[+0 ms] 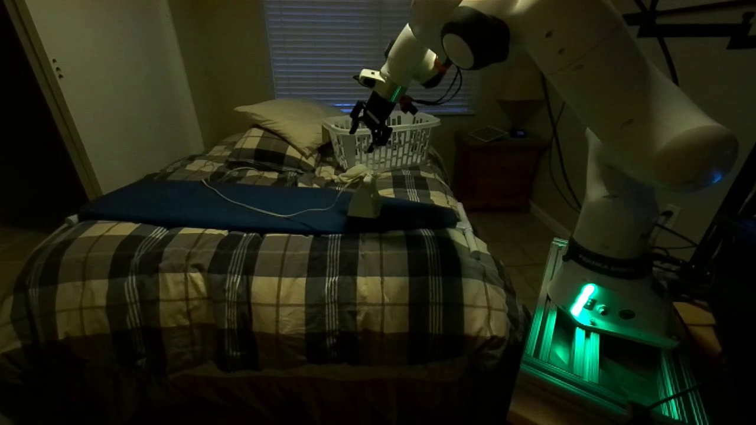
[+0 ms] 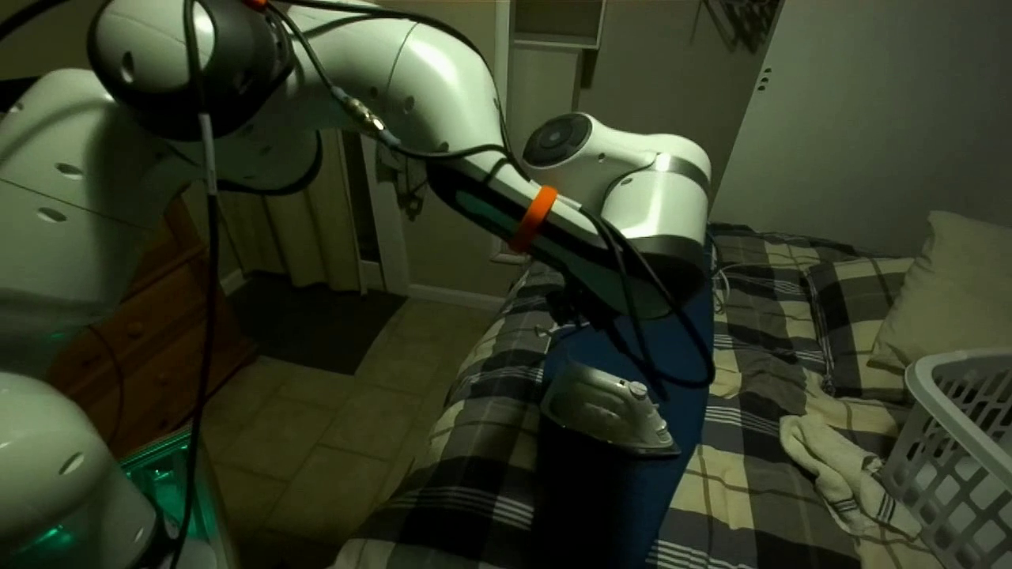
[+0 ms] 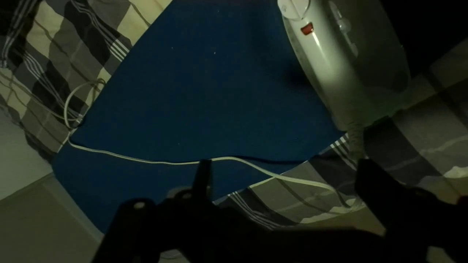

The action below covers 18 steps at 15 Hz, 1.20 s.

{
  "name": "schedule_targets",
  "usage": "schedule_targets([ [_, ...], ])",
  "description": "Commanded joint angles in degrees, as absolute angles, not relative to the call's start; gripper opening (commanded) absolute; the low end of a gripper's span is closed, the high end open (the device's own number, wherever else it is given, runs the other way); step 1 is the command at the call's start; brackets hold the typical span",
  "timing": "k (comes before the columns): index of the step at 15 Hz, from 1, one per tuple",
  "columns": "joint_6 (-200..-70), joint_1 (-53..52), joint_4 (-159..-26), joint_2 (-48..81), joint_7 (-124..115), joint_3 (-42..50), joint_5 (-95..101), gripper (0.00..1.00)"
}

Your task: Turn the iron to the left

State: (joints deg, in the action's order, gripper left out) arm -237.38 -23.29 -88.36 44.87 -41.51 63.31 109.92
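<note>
Crosswise on the ironing board (image 3: 212,95) sits the iron (image 2: 602,409), nose toward the edge nearer the pale pillow (image 2: 957,292), heel at the opposite edge. Jaws spread and empty, the gripper (image 3: 284,166) hangs apart, nearest the heel, which lies to its upper right in the wrist view.

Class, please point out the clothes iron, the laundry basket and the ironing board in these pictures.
Clothes iron (image 3: 331,69), in the wrist view: its pale upper surface.
Laundry basket (image 1: 407,147), in an exterior view: its slatted side wall.
Ironing board (image 1: 171,203), in an exterior view: its bare blue top.
</note>
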Motion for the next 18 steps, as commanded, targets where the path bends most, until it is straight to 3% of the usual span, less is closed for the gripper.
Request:
schedule_targets([
  [1,-240.0,-17.6,-78.0,45.4,-52.9,57.3,118.5,1.0],
  [8,-242.2,-12.7,-69.3,46.2,-62.5,50.0,128.9,1.0],
  [10,-239.2,-12.2,-72.8,43.7,-60.6,47.3,129.6,1.0],
  [18,-239.5,-11.9,-71.5,43.9,-61.6,46.5,131.2,1.0],
])
